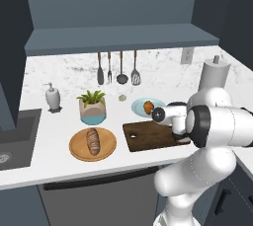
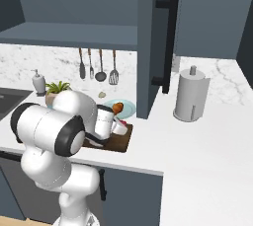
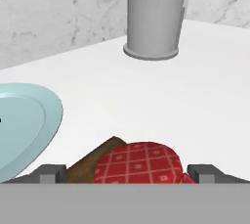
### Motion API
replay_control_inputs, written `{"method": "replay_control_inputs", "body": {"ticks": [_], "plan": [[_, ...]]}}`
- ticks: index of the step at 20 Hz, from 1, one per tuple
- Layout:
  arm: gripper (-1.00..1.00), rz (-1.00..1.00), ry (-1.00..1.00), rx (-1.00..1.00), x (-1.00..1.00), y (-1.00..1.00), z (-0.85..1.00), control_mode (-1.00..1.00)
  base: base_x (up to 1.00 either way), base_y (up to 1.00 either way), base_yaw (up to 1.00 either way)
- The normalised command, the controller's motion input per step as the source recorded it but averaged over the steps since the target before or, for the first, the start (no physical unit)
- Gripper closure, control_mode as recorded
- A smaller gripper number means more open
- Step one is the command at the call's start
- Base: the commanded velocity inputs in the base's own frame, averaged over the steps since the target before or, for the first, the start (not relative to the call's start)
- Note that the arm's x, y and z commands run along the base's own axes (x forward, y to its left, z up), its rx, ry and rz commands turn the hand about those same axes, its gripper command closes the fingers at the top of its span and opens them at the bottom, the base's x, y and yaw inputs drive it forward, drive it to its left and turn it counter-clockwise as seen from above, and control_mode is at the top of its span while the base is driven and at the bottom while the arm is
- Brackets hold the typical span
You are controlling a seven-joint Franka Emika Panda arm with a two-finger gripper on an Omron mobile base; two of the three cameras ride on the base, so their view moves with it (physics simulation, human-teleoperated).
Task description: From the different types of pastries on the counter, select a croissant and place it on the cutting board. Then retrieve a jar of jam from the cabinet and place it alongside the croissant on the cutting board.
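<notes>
Hand view is showing the jaws standing spread wide, either side of the jam jar (image 3: 139, 162), which is sitting on the cutting board (image 1: 148, 136). Croissant (image 1: 148, 106) is lying on the blue plate (image 3: 22, 120), on the worktop (image 1: 54, 163).

kitchen: marble counter (image 1: 54, 151), hung utensils (image 1: 117, 68), sink (image 1: 15, 138).

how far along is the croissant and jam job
Done: the jar of jam looks set on the end of the cutting board. In hand: nothing; the gripper stands open around the jar. Left: the croissant lies on the blue plate, not the board, so it needs moving beside the jar.
</notes>
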Motion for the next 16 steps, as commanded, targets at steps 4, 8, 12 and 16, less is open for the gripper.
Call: {"method": "replay_control_inputs", "body": {"ticks": [4, 8, 12, 16], "plan": [[-1.00, -0.07, 0.01, 0.00, -0.06, 0.38, -0.04, -1.00, 0.00, 0.00, 0.00], [-1.00, -0.06, -0.06, 0.00, -0.20, 0.56, 0.00, -1.00, 0.00, 0.00, 0.00], [-1.00, -0.07, -0.09, 0.00, -0.49, 0.43, 0.07, -1.00, 0.00, 0.00, 0.00], [-1.00, -0.16, -0.11, -0.12, -0.05, -0.03, 0.17, -1.00, 0.00, 0.00, 0.00]]}}
